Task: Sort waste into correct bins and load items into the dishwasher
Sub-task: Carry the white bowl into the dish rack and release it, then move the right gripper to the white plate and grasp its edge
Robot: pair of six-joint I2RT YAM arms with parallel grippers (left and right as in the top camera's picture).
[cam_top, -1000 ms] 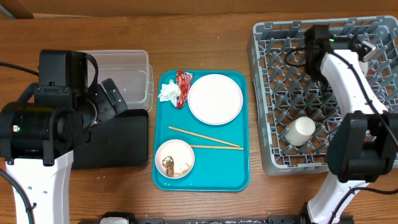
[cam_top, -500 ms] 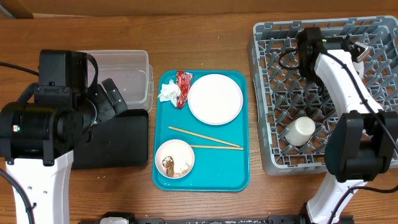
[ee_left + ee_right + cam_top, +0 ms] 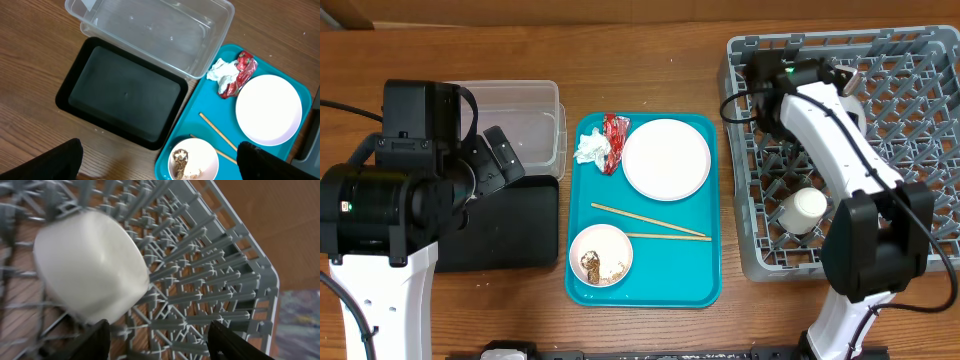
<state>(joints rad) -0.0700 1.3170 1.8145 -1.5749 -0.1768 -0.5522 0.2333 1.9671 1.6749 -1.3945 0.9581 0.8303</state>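
On the teal tray (image 3: 695,285) lie a white plate (image 3: 666,159), a crumpled tissue (image 3: 591,148), a red wrapper (image 3: 617,130), two chopsticks (image 3: 650,222) and a bowl (image 3: 601,254) holding food scraps (image 3: 181,161). The grey rack (image 3: 910,150) holds a white cup (image 3: 803,210). My right arm (image 3: 820,110) reaches over the rack's far left part. In the right wrist view the right gripper (image 3: 157,325) is open over bare pegs, beside a blurred white vessel (image 3: 90,265). My left gripper (image 3: 160,160) hangs wide open and empty above the bins.
The clear tub (image 3: 525,125) stands at the back left with the black tray (image 3: 510,225) in front of it, both empty. The rack's corner (image 3: 265,280) and bare wood table show beyond the right fingers.
My right arm has swung left across the rack, and its jaws have gone from shut to open. The left arm and everything on the tray are as before.
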